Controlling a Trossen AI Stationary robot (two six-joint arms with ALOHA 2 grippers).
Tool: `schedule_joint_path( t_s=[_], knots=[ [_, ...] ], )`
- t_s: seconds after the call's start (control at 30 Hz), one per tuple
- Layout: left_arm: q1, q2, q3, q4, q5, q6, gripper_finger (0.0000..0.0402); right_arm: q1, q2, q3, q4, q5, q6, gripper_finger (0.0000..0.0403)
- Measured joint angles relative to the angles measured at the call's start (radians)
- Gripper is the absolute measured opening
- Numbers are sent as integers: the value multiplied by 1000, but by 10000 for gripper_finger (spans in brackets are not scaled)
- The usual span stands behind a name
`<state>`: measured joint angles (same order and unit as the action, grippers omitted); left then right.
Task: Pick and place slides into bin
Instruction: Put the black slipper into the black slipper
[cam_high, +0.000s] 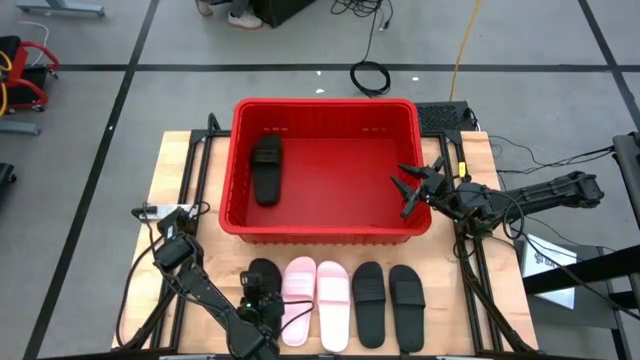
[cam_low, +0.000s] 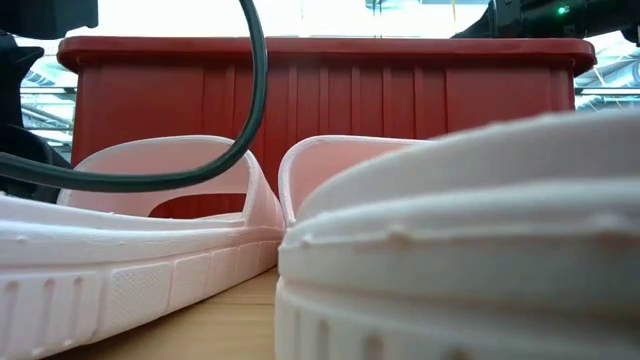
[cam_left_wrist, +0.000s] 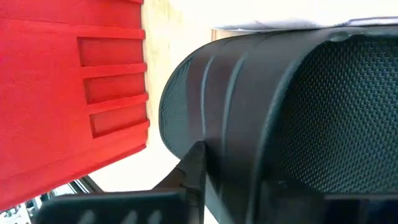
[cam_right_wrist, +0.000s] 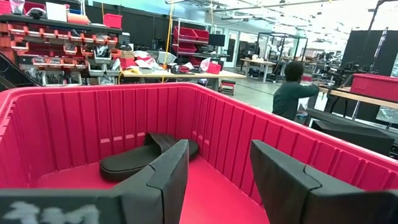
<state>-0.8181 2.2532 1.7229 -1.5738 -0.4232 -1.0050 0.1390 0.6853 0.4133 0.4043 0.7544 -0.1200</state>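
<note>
The left gripper (cam_high: 262, 300) clamps the leftmost black slide (cam_high: 262, 278) for lifting binward (right gripper (cam_high: 408, 190), spread, waits over the bin (cam_high: 325, 107)).

Around your wooden table (cam_high: 175, 170) you have a grey floor (cam_high: 90, 120) crossed by dark lines, with a coiled black cable (cam_high: 371, 76) lying on it. Beyond, shelves (cam_right_wrist: 56, 59) carry red boxes, and a person (cam_right_wrist: 291, 93) stands by workbenches (cam_right_wrist: 168, 73).

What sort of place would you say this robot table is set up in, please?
Most likely a workshop or lab: shelving stacked with red storage bins, workbenches across an open floor, and cables on the taped grey floor beside the table.
</note>
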Motion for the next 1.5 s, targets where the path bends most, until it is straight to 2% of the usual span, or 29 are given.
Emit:
schedule_joint_path(
  t_s=[0.27, 0.77, 1.03, 1.5],
  knots=[
    [0, 0, 0, 1, 0, -1, 4, 0, 0, 0, 0, 0, -4, 164],
    [2, -14, 2, 5, 13, -23, 14, 0, 0, 0, -5, 2, -4, 164],
    [-8, -89, 3, 8, 25, -36, 4, 0, 0, 0, -6, 3, -4, 164],
    [-38, -231, 3, 4, -40, -27, 3, -2, 0, 0, -21, 4, -4, 164]
  ],
)
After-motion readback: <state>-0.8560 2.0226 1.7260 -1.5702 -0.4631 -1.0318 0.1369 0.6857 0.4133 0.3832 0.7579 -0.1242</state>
